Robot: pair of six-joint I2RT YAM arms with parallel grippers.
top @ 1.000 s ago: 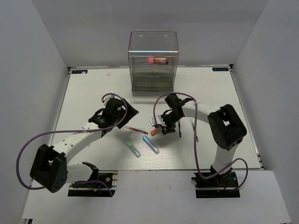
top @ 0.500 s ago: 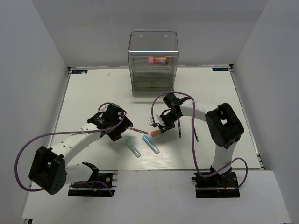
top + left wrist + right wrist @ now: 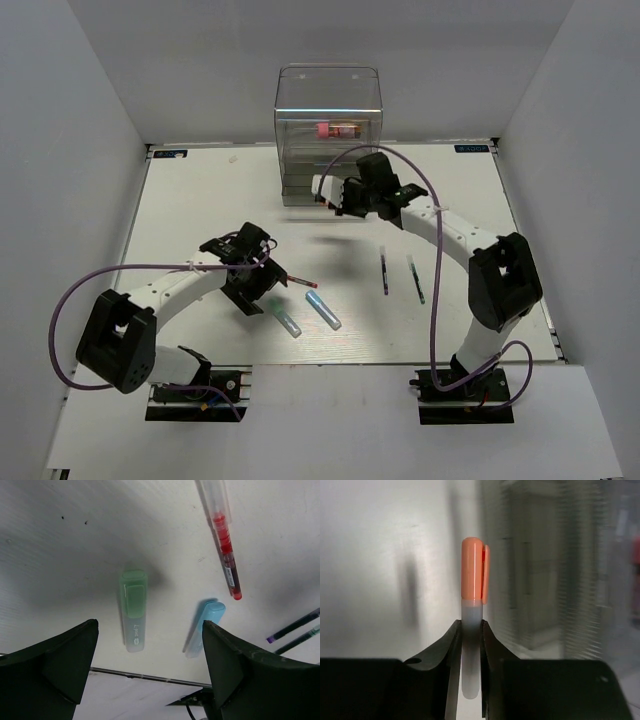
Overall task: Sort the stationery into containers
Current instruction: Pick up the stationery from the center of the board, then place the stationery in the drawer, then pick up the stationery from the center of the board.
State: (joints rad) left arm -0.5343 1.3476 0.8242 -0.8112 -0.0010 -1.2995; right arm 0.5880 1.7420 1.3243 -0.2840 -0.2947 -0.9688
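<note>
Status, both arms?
Right gripper shut on orange marker, held near the cabinet front. Left gripper open, hovering over green marker and light-blue marker. Nothing seen blocking the cabinet.

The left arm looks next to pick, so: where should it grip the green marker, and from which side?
Likely mid-barrel, straight down: the green marker lies flat, long sides toward the fingers of the open left gripper. Keep clear of the light-blue marker.

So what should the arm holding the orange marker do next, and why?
Probably ease forward toward one of the cabinet drawers. The right arm has its jaws shut on the orange marker, held just in front of the clear cabinet, not yet inside. Whether a drawer stands open I cannot tell.
</note>
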